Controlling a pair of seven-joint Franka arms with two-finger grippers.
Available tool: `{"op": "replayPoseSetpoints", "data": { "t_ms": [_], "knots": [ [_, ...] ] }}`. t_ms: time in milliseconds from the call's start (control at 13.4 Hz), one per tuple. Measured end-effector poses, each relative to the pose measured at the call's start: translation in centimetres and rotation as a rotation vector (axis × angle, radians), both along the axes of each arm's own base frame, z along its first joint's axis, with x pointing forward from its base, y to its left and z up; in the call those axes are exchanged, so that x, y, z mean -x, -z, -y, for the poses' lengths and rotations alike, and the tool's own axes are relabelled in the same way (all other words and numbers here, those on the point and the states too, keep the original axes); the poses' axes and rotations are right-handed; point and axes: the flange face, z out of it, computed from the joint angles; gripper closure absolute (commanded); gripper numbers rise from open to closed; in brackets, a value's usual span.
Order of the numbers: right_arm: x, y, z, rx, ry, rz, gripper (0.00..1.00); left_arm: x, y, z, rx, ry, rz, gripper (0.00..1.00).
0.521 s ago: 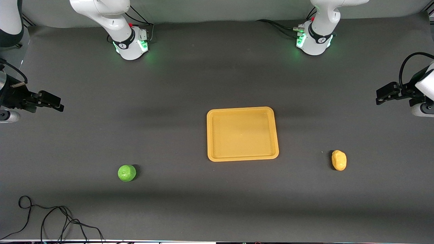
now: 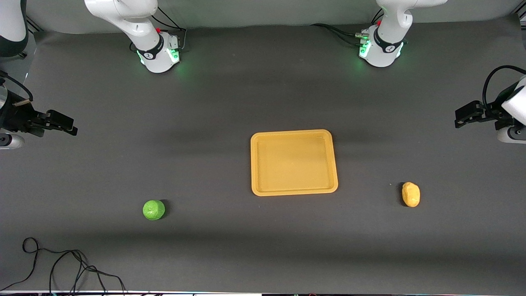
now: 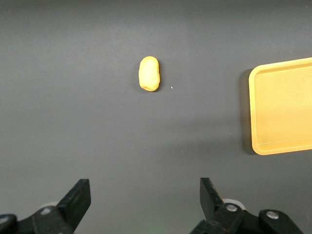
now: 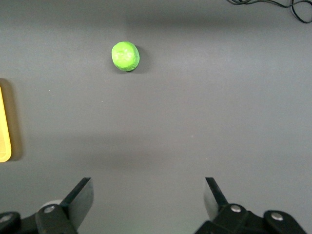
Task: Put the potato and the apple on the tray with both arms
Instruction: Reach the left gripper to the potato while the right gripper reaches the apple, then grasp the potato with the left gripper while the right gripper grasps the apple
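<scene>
Tray sits mid-table, bare. From it we log apple at 8 o'clock, potato at 4 o'clock. Left gripper and right gripper hover at the table ends, jaws apart.

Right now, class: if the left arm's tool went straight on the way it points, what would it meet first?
Probably bare table. The left tool hangs open, facing down at dark mat. The potato lies off its line, toward the tray. Depth is hard to judge here.
</scene>
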Motion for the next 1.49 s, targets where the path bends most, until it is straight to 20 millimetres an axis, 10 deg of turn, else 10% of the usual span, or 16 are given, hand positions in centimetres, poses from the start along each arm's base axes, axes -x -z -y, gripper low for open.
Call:
{"op": "replayPoseSetpoints", "data": {
  "t_ms": [372,893,1339,1413,1488],
  "knots": [
    [-0.2,0.5,-0.6,-0.002,-0.011,-0.011,0.00,-1.6,3.5,-1.1,-0.001,-0.015,0.038,0.00],
    [-6.2,2.2,-7.9,-0.005,-0.123,0.078,0.00,-7.3,20.0,-3.3,0.024,-0.025,0.001,0.00],
    [-11.9,7.6,-8.5,-0.003,-0.123,0.037,0.00,-9.5,36.5,-2.2,0.071,-0.003,-0.048,0.02],
    [-12.4,8.9,-8.5,-0.002,-0.123,0.026,0.00,-9.2,38.5,-2.2,0.076,0.020,-0.073,0.15],
    [-13.1,10.5,-8.6,-0.002,-0.123,0.032,0.00,-9.0,40.0,-2.3,0.082,0.039,-0.091,0.51]
  ]
}}
